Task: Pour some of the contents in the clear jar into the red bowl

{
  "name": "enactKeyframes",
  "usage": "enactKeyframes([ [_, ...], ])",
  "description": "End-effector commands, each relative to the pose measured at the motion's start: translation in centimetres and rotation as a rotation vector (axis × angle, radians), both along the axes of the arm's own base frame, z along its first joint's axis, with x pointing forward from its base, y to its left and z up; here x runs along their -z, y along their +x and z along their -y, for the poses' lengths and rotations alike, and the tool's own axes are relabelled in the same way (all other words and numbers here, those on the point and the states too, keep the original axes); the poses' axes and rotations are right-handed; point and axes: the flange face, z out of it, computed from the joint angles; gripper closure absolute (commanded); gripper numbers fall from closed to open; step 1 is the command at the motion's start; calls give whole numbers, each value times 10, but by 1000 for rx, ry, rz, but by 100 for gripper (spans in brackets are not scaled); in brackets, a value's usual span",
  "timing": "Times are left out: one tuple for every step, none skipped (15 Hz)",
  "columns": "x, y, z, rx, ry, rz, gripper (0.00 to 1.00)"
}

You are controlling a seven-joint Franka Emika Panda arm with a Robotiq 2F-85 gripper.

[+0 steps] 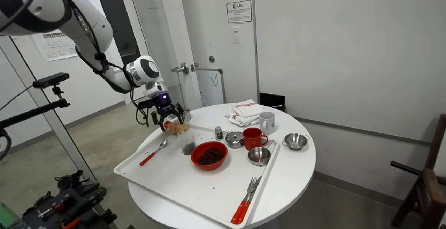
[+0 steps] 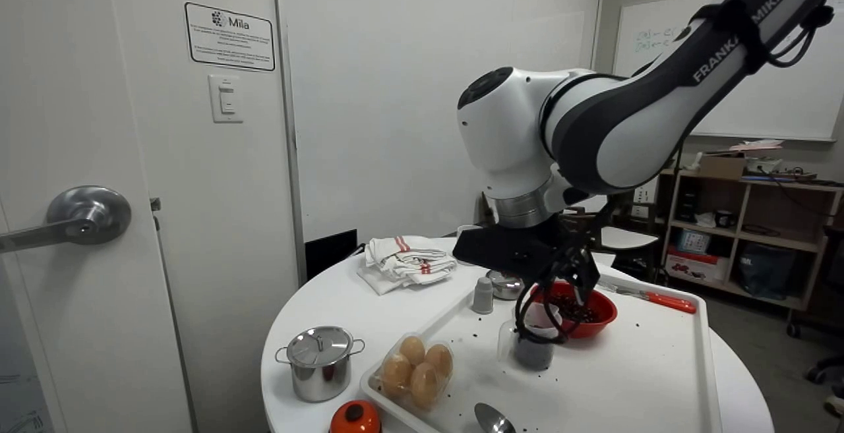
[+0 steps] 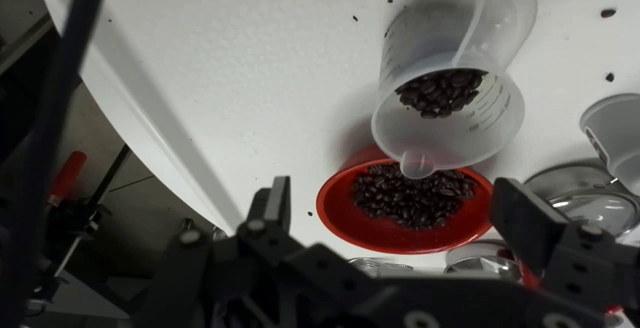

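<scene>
My jaws stand spread wide and have hold of nothing: in the wrist view the flat dark fingers (image 3: 525, 220) of my gripper (image 3: 392, 180) are well apart. Only that view lets me look down into the clear jar (image 3: 450, 136), a cloudy, see-through cylinder with printed measure lines, a small pouring lip and a side handle; glossy dark beans (image 3: 437, 93) lie at its bottom. There, too, the white tray (image 3: 225, 68) shows a finely pebbled skin. In both exterior views the jar stands upright on the tray, just beside the round red bowl (image 1: 209, 167); whether they touch I cannot tell. The bowl holds a wider bed of beans.

In an exterior view I see smooth brown eggs (image 2: 422, 380) at the tray's corner, and outside it a shiny lidded pot (image 2: 320, 374) with thin loop handles. In an exterior view the red-handled spoon (image 1: 151, 155) shows at full length, slantwise near the tray's edge; a fork (image 1: 239, 210) and knife (image 1: 245, 210) lie side by side close to a corner, and a metal colander (image 1: 296, 141) sits near the edge of the round table (image 1: 291, 176). Both exterior views show creased white cloths (image 1: 245, 113), striped red, folded near the table's edge.
</scene>
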Motion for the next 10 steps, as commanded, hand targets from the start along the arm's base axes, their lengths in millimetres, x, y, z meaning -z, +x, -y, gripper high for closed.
enactKeyframes([
  [20, 22, -8, -33, 6, -65, 0],
  [24, 26, -9, -40, 8, -81, 0],
  [18, 12, -4, -27, 4, -45, 0],
  [22, 15, -5, -33, 3, -55, 0],
  [25, 18, -6, -37, 2, -62, 0],
  [26, 20, -6, -39, 2, -64, 0],
  [24, 20, -6, -34, -5, -55, 0],
  [25, 22, -6, -21, -20, -53, 0],
  [27, 24, -6, -11, -34, -48, 0],
  [29, 26, -6, -4, -65, -31, 0],
])
